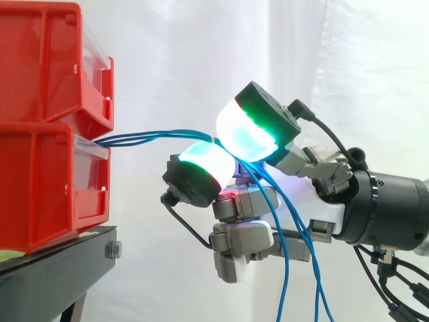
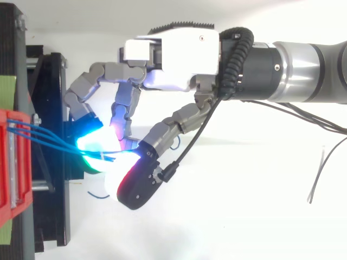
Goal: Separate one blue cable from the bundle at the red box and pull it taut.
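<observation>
Several thin blue cables (image 1: 147,137) leave the gap between the two stacked red bins (image 1: 40,127) and run right, slightly slack, to my hand (image 1: 315,208). Two glowing fingertips (image 1: 251,131) are curled together on the cables where they meet at a small pale tie. I cannot tell whether the pads pinch one cable or the bundle. Past the pinch the cables hang down in front of the palm. From above, the cables (image 2: 49,142) fan out from the red bin (image 2: 13,162) toward the hand (image 2: 179,59), whose other fingers are bent.
The bins rest on a black stand (image 1: 60,261) at the left. Loose cable ends (image 1: 288,282) dangle below the hand. A thin grey wire (image 2: 317,173) lies to the right on the white surface. The white curtain hangs behind.
</observation>
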Robot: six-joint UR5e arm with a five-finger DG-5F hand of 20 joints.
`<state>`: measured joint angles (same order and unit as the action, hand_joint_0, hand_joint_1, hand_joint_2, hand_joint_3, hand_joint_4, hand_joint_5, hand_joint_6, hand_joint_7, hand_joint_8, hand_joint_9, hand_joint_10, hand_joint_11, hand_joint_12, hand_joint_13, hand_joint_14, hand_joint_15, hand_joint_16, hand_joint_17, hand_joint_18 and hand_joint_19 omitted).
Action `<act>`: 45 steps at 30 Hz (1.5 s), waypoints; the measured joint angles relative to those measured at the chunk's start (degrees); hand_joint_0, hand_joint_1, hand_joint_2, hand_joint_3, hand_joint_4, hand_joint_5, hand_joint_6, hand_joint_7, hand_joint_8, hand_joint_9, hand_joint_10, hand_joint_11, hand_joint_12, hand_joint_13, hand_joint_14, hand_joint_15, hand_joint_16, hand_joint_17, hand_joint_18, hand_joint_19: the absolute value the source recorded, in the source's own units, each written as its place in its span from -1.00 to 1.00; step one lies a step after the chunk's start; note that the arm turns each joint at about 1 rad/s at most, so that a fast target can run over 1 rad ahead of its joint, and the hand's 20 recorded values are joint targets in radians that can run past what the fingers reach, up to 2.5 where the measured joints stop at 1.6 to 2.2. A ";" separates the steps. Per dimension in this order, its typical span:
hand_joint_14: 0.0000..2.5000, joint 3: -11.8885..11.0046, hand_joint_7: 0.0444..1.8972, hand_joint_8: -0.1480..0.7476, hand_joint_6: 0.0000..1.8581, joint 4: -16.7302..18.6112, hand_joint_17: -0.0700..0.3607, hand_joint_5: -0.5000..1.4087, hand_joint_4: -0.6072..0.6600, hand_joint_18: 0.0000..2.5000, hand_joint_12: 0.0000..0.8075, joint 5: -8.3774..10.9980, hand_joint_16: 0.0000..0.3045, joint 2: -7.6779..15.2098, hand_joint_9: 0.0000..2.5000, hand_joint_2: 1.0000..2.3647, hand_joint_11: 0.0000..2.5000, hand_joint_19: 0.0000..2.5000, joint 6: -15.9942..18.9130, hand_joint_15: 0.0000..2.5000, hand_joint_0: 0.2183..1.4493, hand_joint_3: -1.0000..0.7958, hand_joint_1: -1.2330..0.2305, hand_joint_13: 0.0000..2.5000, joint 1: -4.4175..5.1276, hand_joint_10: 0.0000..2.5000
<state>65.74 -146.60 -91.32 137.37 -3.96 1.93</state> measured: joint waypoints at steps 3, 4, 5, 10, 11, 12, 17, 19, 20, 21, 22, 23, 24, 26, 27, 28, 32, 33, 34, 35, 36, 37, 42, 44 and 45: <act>-0.97 0.00 0.51 0.05 -0.01 0.00 -0.16 -0.62 -0.03 -0.18 0.01 0.00 -0.68 0.00 0.00 -1.00 0.38 -0.50 0.00 -0.02 -0.15 -0.44 -0.71 -0.02 0.00 -0.99; -0.97 0.00 0.48 0.04 -0.01 0.00 -0.16 -0.62 -0.04 -0.18 0.01 0.00 -0.68 0.00 0.00 -1.00 0.38 -0.51 0.00 -0.03 -0.14 -0.44 -0.71 -0.02 0.00 -0.99; -0.97 -0.01 0.48 0.03 -0.01 0.00 -0.16 -0.62 -0.04 -0.18 0.01 0.00 -0.68 0.00 -0.01 -1.00 0.38 -0.51 0.00 -0.02 -0.14 -0.44 -0.71 -0.02 0.00 -0.99; -0.97 0.00 0.36 -0.01 -0.01 0.00 -0.16 -0.64 0.00 -0.20 0.00 -0.01 -0.68 0.00 -0.08 -1.00 0.37 -0.52 0.00 -0.05 -0.15 -0.44 -0.70 -0.05 0.00 -0.99; -0.97 -0.01 0.36 -0.02 -0.01 0.00 -0.16 -0.65 0.00 -0.20 0.00 -0.02 -0.68 0.00 -0.08 -1.00 0.38 -0.53 0.00 -0.04 -0.15 -0.44 -0.70 -0.05 0.00 -0.99; -0.97 -0.01 0.36 -0.02 -0.01 0.00 -0.16 -0.65 -0.01 -0.21 0.01 -0.03 -0.68 0.00 -0.08 -1.00 0.36 -0.53 0.00 -0.05 -0.15 -0.44 -0.71 -0.05 0.00 -0.99; -0.97 -0.01 0.32 -0.05 0.00 0.00 -0.15 -0.67 -0.02 -0.23 0.01 -0.08 -0.67 0.00 -0.11 -1.00 0.35 -0.53 0.00 -0.05 -0.18 -0.44 -0.74 -0.07 0.00 -0.99; -0.97 0.00 0.33 -0.05 0.00 0.00 -0.15 -0.67 -0.01 -0.23 0.01 -0.08 -0.67 0.00 -0.12 -1.00 0.36 -0.53 0.00 -0.06 -0.19 -0.44 -0.74 -0.07 0.00 -0.99; -0.97 0.00 0.32 -0.03 0.00 0.00 -0.15 -0.67 -0.02 -0.23 0.01 -0.09 -0.67 0.00 -0.12 -1.00 0.36 -0.53 0.00 -0.06 -0.21 -0.44 -0.73 -0.07 0.00 -0.99; -0.97 0.00 0.32 -0.04 0.00 0.00 -0.15 -0.67 -0.01 -0.23 0.02 -0.09 -0.67 0.00 -0.12 -1.00 0.35 -0.52 0.00 -0.06 -0.23 -0.44 -0.73 -0.07 0.00 -0.99; -0.98 0.00 0.32 -0.04 0.00 0.00 -0.15 -0.67 -0.01 -0.23 0.01 -0.09 -0.67 0.00 -0.12 -1.00 0.36 -0.52 0.00 -0.06 -0.24 -0.44 -0.73 -0.07 0.00 -0.99; -0.98 0.00 0.32 -0.03 0.00 0.00 -0.15 -0.67 0.00 -0.23 0.00 -0.09 -0.67 0.00 -0.12 -1.00 0.36 -0.52 0.00 -0.06 -0.28 -0.44 -0.73 -0.07 0.00 -0.99; -0.97 0.00 0.32 -0.02 0.00 0.00 -0.15 -0.67 0.02 -0.23 0.02 -0.09 -0.67 0.00 -0.12 -1.00 0.36 -0.51 0.00 -0.06 -0.30 -0.44 -0.73 -0.07 -0.01 -0.99; -0.97 0.00 0.32 0.00 -0.01 0.00 -0.14 -0.67 0.04 -0.23 0.02 -0.09 -0.66 0.00 -0.12 -1.00 0.36 -0.50 0.00 -0.05 -0.38 -0.44 -0.72 -0.07 -0.02 -0.99; -0.98 0.00 0.32 0.00 -0.01 0.02 -0.13 -0.67 0.06 -0.22 0.03 -0.09 -0.66 0.00 -0.12 -1.00 0.36 -0.50 0.00 -0.05 -0.41 -0.44 -0.71 -0.07 -0.02 -0.99; -0.98 -0.01 0.32 0.03 -0.01 0.04 -0.12 -0.67 0.08 -0.21 0.05 -0.09 -0.65 0.00 -0.12 -1.00 0.37 -0.50 0.00 -0.06 -0.46 -0.44 -0.71 -0.07 -0.03 -0.99; -0.98 0.00 0.28 0.07 -0.01 0.12 -0.08 -0.67 0.11 -0.19 0.11 -0.08 -0.63 0.00 -0.11 -1.00 0.35 -0.49 0.00 -0.05 -0.54 -0.44 -0.65 -0.05 -0.06 -1.00; -0.98 0.00 0.27 0.08 -0.01 0.10 -0.07 -0.67 0.12 -0.18 0.10 -0.07 -0.62 0.00 -0.10 -1.00 0.35 -0.48 0.00 -0.05 -0.55 -0.44 -0.63 -0.04 -0.07 -1.00; -0.98 0.00 0.27 0.09 -0.01 0.08 -0.07 -0.67 0.12 -0.17 0.11 -0.06 -0.62 0.00 -0.09 -1.00 0.34 -0.48 0.00 -0.06 -0.56 -0.44 -0.60 -0.04 -0.08 -1.00; -0.98 0.00 0.24 0.10 -0.01 0.07 -0.06 -0.67 0.12 -0.16 0.11 -0.05 -0.61 0.00 -0.08 -1.00 0.34 -0.48 0.00 -0.06 -0.56 -0.44 -0.53 -0.04 -0.08 -1.00; -0.98 0.00 0.23 0.11 -0.01 0.08 -0.06 -0.67 0.12 -0.16 0.13 -0.04 -0.61 0.00 -0.08 -1.00 0.34 -0.47 0.00 -0.06 -0.56 -0.44 -0.51 -0.03 -0.08 -1.00; -0.98 0.00 0.22 0.10 -0.01 0.08 -0.06 -0.67 0.13 -0.16 0.13 -0.04 -0.61 0.00 -0.08 -1.00 0.34 -0.47 0.00 -0.05 -0.56 -0.44 -0.46 -0.03 -0.08 -1.00; -0.98 0.00 0.24 0.10 -0.03 0.03 -0.07 -0.66 0.13 -0.16 0.11 -0.07 -0.62 0.00 -0.06 -1.00 0.33 -0.46 0.00 -0.05 -0.53 -0.44 -0.25 -0.03 -0.15 -0.99; -0.98 -0.03 0.25 0.06 -0.03 0.06 -0.09 -0.66 0.12 -0.17 0.06 -0.08 -0.63 0.00 -0.06 -1.00 0.32 -0.44 0.00 -0.05 -0.47 -0.44 -0.21 -0.03 -0.16 -0.99; -0.98 -0.04 0.27 0.04 -0.04 0.11 -0.10 -0.66 0.11 -0.17 0.05 -0.08 -0.64 0.00 -0.06 -1.00 0.33 -0.43 0.00 -0.04 -0.43 -0.44 -0.19 -0.03 -0.16 -0.99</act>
<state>65.70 -146.49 -91.40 137.37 -3.95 1.77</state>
